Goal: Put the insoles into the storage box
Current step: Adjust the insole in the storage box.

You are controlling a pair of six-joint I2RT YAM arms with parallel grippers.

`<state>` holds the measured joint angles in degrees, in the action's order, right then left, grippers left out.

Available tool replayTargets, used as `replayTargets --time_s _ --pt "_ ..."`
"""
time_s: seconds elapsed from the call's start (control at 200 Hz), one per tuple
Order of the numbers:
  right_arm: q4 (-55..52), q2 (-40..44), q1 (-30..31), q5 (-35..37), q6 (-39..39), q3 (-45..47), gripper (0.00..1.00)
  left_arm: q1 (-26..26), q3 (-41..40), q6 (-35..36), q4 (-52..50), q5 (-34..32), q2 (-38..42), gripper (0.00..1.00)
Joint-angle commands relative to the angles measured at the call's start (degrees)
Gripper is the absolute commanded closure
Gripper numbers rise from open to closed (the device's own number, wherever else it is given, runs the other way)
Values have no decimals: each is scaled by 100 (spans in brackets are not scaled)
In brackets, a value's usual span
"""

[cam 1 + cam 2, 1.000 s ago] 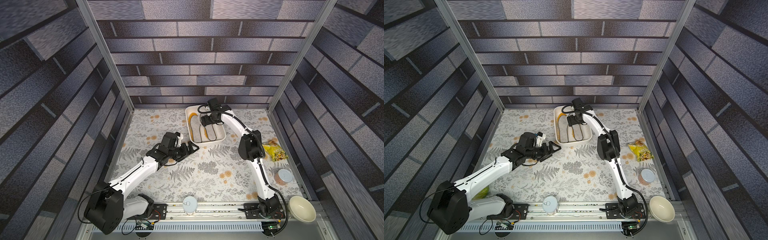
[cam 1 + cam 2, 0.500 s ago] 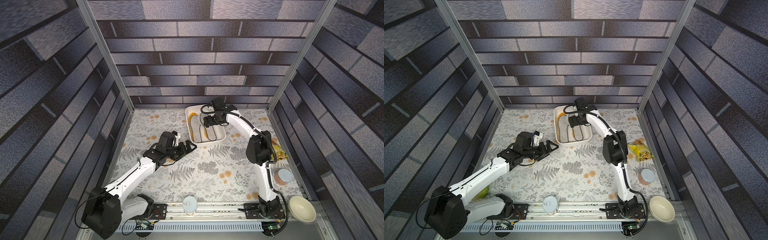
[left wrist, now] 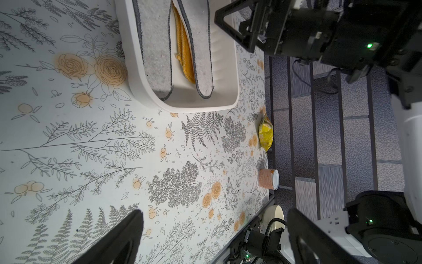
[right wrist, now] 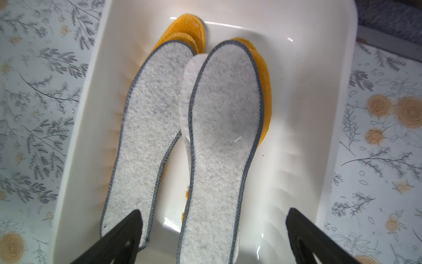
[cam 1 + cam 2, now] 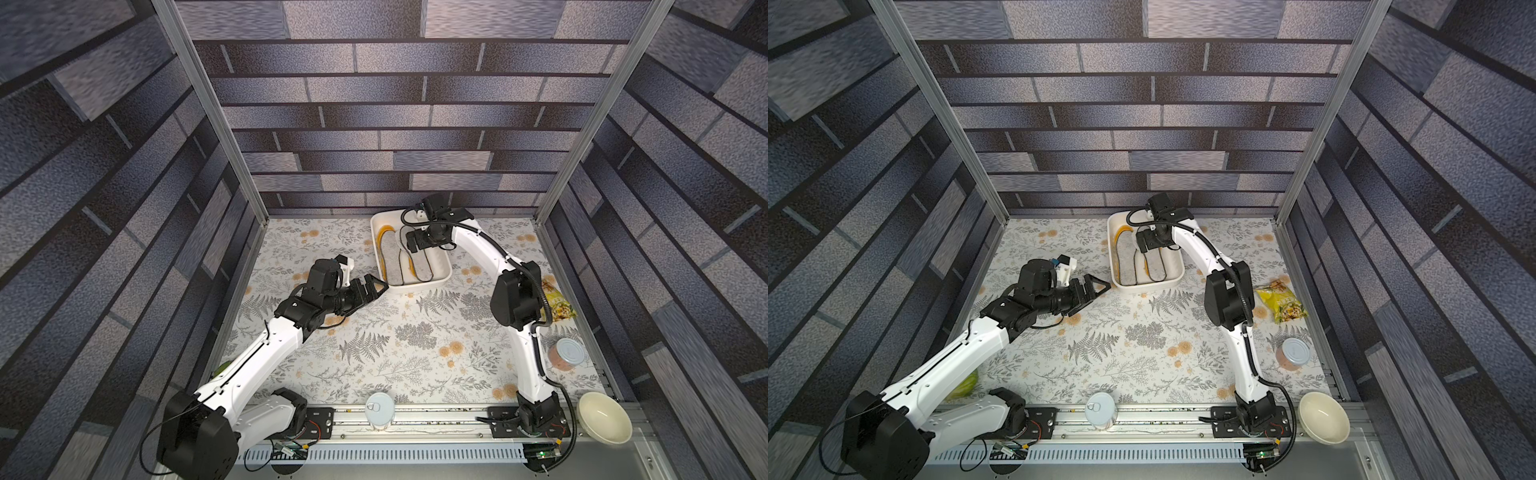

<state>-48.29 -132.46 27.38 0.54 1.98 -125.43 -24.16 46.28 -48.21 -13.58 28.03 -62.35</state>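
Note:
The white storage box [image 5: 441, 275] stands at the back middle of the table in both top views [image 5: 1177, 274]. Inside, two grey felt insoles [image 4: 146, 137] [image 4: 223, 137] lie side by side on top. Orange insoles [image 4: 189, 25] and a white insole [image 4: 187, 91] show beneath them. My right gripper [image 4: 212, 214] hangs open over the box's far end, above the grey insoles and holding nothing. My left gripper [image 5: 380, 286] is open and empty over the tablecloth, just off the box's near left corner [image 3: 141, 86].
A yellow snack bag [image 5: 559, 301] and an orange-labelled can [image 5: 567, 355] lie along the right wall. A cream bowl [image 5: 604, 422] sits at the front right and another can [image 5: 379, 411] on the front rail. Something green [image 5: 967, 384] shows under the left arm.
The right gripper's jaws have opened a little wider over the box, and the right arm's elbow has swung to the right. The left arm has drawn back a little to the left and its gripper has risen slightly.

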Motion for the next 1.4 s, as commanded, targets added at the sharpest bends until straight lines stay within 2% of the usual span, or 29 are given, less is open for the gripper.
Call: replayTargets --time_s 0.0,0.646,1.082,1.322,1.397 --pt "-258 -344 14 35 -3 -342 1 32 -45 104 -145 -104 135 0" --pt "-142 -981 22 76 466 -492 3 61 -143 77 5 1 -31 0" --pt "-180 -1179 40 113 1079 -562 17 98 -177 85 40 43 -41 0" --pt "-357 -1296 74 121 1063 -800 23 126 -213 82 72 53 -23 0" --pt "-480 -1346 84 131 1113 -923 30 131 -229 74 92 62 -32 0"
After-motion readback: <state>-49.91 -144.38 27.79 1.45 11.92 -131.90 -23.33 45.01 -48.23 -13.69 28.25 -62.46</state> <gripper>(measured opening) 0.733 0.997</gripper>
